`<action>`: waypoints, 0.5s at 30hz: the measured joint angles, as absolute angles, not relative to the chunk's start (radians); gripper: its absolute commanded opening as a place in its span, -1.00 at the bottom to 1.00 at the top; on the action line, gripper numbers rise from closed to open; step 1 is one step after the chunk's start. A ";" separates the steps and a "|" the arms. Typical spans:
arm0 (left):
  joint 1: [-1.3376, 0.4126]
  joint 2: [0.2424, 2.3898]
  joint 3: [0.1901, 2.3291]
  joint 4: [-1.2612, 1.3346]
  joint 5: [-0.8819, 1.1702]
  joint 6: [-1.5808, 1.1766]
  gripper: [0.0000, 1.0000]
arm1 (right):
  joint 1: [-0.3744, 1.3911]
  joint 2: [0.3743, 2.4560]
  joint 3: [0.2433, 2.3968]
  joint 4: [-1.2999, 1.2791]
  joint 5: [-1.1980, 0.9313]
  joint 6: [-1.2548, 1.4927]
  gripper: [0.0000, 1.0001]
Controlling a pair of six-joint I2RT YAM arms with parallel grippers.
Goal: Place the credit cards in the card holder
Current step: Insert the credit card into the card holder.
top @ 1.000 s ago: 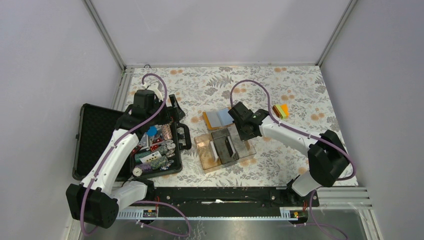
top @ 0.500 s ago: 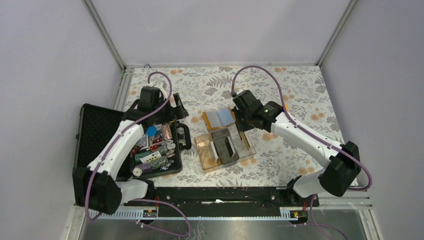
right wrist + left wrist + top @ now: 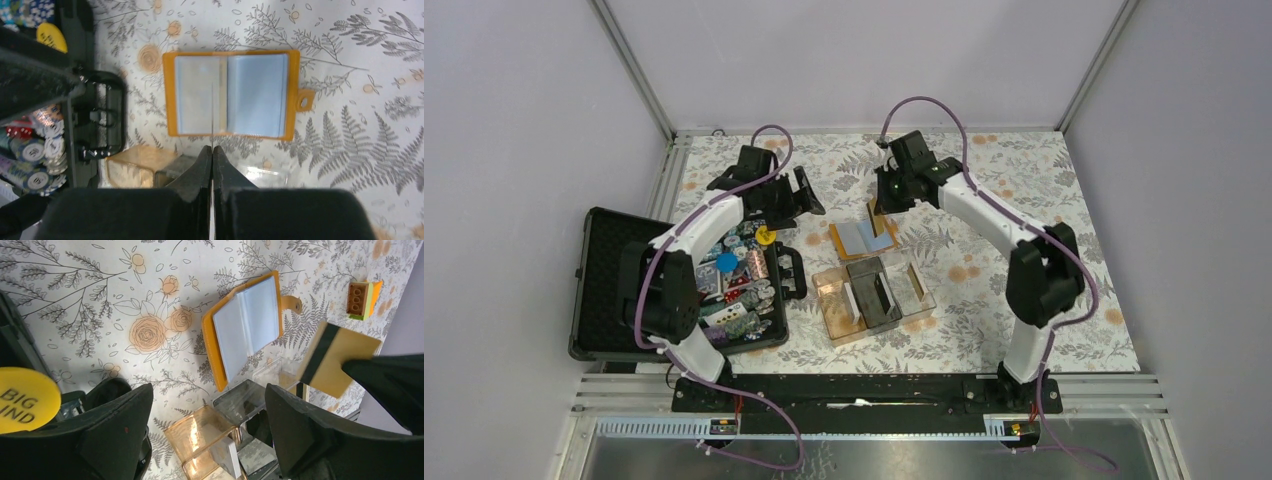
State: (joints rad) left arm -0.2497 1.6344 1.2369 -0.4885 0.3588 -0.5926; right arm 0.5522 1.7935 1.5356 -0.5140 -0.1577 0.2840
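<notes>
The card holder [image 3: 862, 238] is an orange wallet lying open on the floral table; it also shows in the left wrist view [image 3: 245, 325] and the right wrist view [image 3: 232, 95]. My right gripper [image 3: 879, 207] [image 3: 212, 150] is shut on a credit card [image 3: 335, 357], tan with a black stripe. It holds the card on edge just above the wallet's far side, and the card shows as a thin line [image 3: 212, 115]. My left gripper [image 3: 809, 200] [image 3: 207, 435] is open and empty, left of the wallet. A white card [image 3: 851, 298] [image 3: 227, 452] stands in the tray.
A clear divided tray [image 3: 919, 300] [image 3: 195, 435] lies just near of the wallet. An open black case [image 3: 614, 270] with poker chips [image 3: 739, 290] sits at left, with a yellow chip [image 3: 765, 237] [image 3: 25, 397] at its far edge. An orange-green brick [image 3: 362, 300] lies right of the wallet.
My right gripper has moved from the tray up and back over the wallet, with the card in it. My left gripper has swung from above the case to the right, towards the wallet.
</notes>
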 measured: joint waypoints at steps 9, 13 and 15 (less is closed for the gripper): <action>-0.304 1.731 1.271 -0.485 0.363 -0.612 0.58 | 0.501 2.050 1.656 -0.503 -0.265 0.281 -1.00; -0.333 1.755 1.277 -0.480 0.363 -0.615 0.50 | 0.501 2.118 1.691 -0.503 -0.291 0.280 -1.00; -0.345 1.764 1.277 -0.480 0.363 -0.618 0.47 | 0.501 2.139 1.699 -0.504 -0.300 0.280 -1.00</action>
State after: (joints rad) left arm -0.3450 1.7638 1.2770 -0.4797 0.3634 -0.6178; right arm 0.5011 2.1387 1.6993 -0.5041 -0.3000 0.2802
